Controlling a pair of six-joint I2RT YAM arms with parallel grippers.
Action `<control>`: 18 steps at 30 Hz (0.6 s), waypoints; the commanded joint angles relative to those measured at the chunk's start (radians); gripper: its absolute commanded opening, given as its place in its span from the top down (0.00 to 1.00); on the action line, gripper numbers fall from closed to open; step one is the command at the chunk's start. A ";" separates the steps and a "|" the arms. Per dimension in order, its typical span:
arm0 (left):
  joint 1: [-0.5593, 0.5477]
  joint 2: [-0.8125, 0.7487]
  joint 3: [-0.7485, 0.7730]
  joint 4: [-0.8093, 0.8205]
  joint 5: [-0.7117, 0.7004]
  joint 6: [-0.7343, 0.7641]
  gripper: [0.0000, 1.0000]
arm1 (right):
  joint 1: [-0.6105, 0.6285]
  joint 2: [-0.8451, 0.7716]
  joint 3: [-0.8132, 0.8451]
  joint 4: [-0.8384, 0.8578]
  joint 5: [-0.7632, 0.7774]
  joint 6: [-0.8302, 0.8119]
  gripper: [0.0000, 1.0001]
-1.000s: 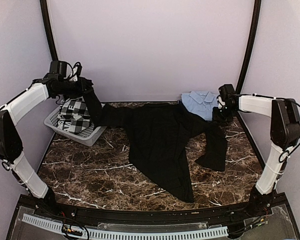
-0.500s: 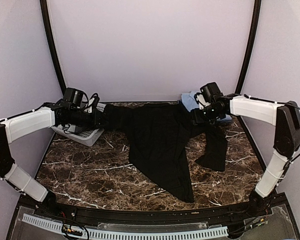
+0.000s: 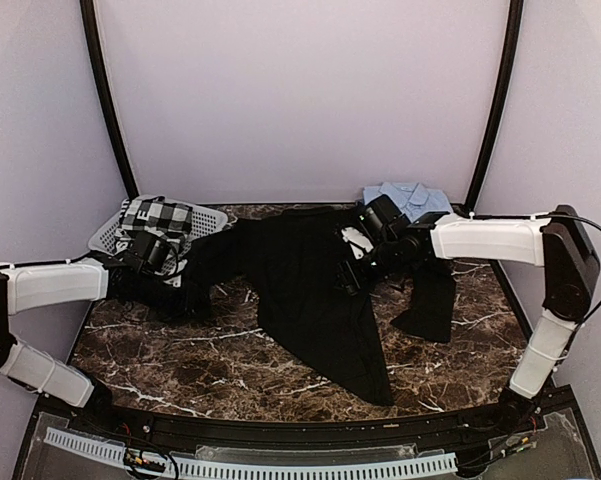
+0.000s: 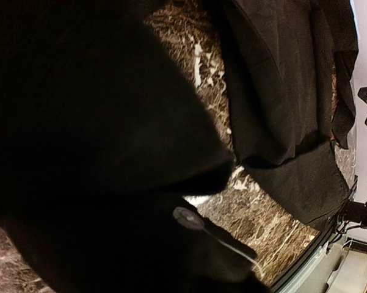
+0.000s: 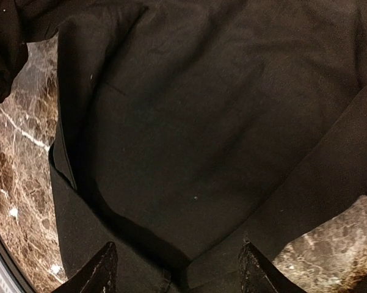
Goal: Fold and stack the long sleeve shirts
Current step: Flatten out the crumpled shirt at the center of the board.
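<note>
The marbled surface (image 3: pixel 160 350) holds a spread black shirt (image 3: pixel 315 290) and, far right, a blue shirt (image 3: pixel 405 197). The left end effector (image 3: pixel 172 292) grips the black shirt's sleeve. The right end effector (image 5: pixel 177 267) hovers open above its body.

You're looking into a robot test cell: plain lilac walls (image 3: pixel 300 100) box in a marbled counter (image 3: pixel 180 350), black frame poles (image 3: pixel 108 100) arching up (white arms (image 3: pixel 485 240) bolted along its near edge).

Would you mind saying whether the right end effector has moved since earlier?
Yes, the right end effector moved left, away from the light blue shirt.
</note>
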 commanded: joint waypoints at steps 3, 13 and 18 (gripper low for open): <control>-0.016 -0.017 -0.037 -0.069 -0.028 -0.040 0.98 | 0.034 0.035 -0.030 0.026 -0.053 -0.009 0.35; -0.028 -0.088 0.064 -0.103 -0.076 -0.089 0.79 | 0.063 0.073 -0.064 0.008 -0.093 -0.038 0.35; -0.049 -0.102 0.136 -0.086 -0.060 -0.099 0.76 | 0.068 0.082 -0.091 0.014 -0.109 -0.040 0.38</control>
